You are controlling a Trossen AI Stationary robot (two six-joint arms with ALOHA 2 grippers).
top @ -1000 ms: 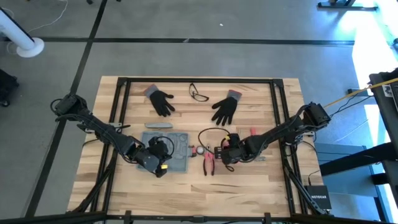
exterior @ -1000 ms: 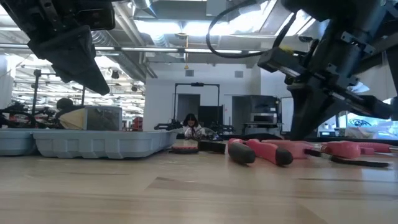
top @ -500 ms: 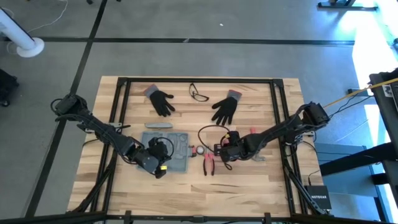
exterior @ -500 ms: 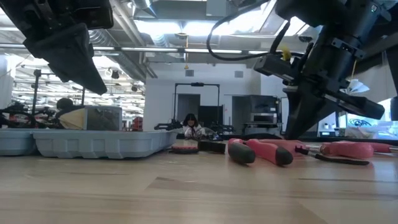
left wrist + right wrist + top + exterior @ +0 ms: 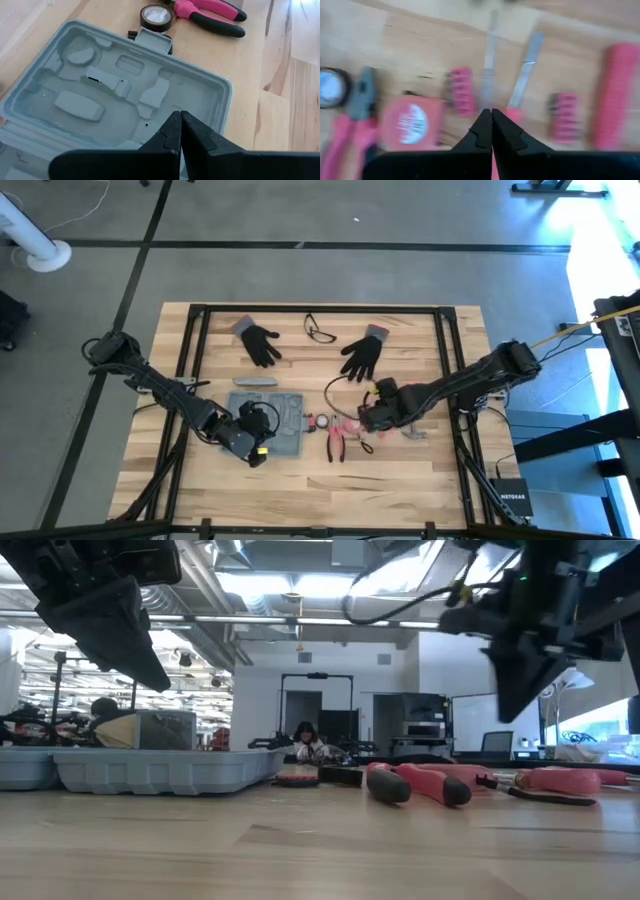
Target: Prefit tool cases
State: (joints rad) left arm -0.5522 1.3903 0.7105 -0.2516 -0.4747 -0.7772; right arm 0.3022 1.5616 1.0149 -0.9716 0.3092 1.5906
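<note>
Left gripper (image 5: pixel 179 131) pinched shut on nothing, poised over the tool case (image 5: pixel 125 95), tips above the case's near rim. Right gripper (image 5: pixel 491 125) likewise clenched and empty, raised above a scatter of pink tools. Much of that scatter smeared in the right wrist view: a round red tape measure (image 5: pixel 412 122), pink bit holders (image 5: pixel 461 90) and two metal shafts only roughly readable. Lower part of the case cut off by the left wrist picture's edge.

From above, case (image 5: pixel 285 420) lying at about 9 o'clock from the table's centre, partly covered by the left gripper (image 5: pixel 252 442); right gripper (image 5: pixel 372 412) at about 4 o'clock. Bare wood open toward 6 o'clock, between case and table (image 5: pixel 330 490) edge.

Case recesses holding no tools. Tape roll (image 5: pixel 156 17) just beside the case's latch tab, pink-handled pliers (image 5: pixel 210 15) just past it. Black gloves (image 5: pixel 262 343) toward 12 o'clock.
</note>
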